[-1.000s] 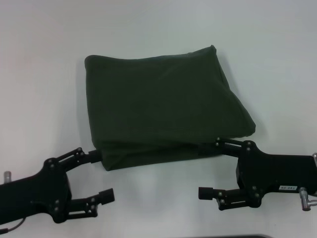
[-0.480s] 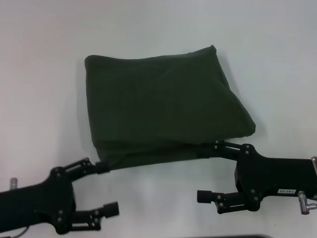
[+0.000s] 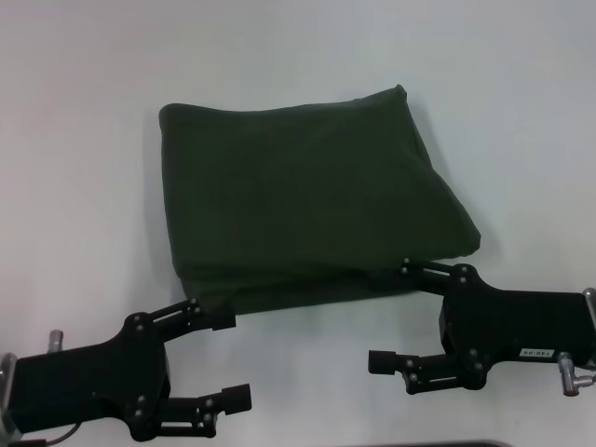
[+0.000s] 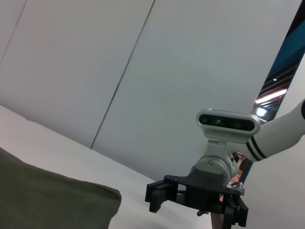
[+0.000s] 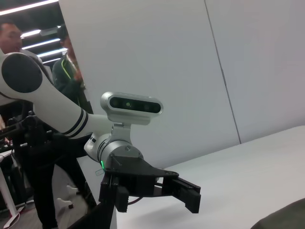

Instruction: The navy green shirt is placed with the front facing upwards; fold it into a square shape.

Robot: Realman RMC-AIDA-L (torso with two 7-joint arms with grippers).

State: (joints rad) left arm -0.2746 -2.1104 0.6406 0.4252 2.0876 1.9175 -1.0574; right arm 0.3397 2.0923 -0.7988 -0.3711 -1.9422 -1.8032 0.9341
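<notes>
Head view: the navy green shirt [image 3: 298,209] lies folded into a rough four-sided bundle in the middle of the frame on a white table [image 3: 521,112]. No lettering or collar shows; only plain dark cloth faces up. The bundle's lower edge shows stacked layers, slightly uneven.

Left gripper [image 3: 228,358], lower left of the frame: fingers spread wide. The upper finger's tip sits at the shirt's lower-left edge, at or just off the cloth; contact cannot be told. The lower finger hangs apart over bare table.

Right gripper [image 3: 377,321], lower right of the frame: fingers also spread. The upper finger reaches to the shirt's lower-right edge and its tip hovers above the hem. The lower finger is well clear of the cloth.

Left wrist view: a corner of the shirt [image 4: 52,200] fills the lower left, with the right gripper [image 4: 159,195] farther off in the lower centre, a camera mounted above it. A pale wall stands behind.

Right wrist view: only a sliver of the shirt [image 5: 286,217] in the lower right corner; the left gripper [image 5: 183,193] at lower centre, with a white arm segment leading to it. People [image 5: 71,71] stand in the upper left background, which the head view does not show.
</notes>
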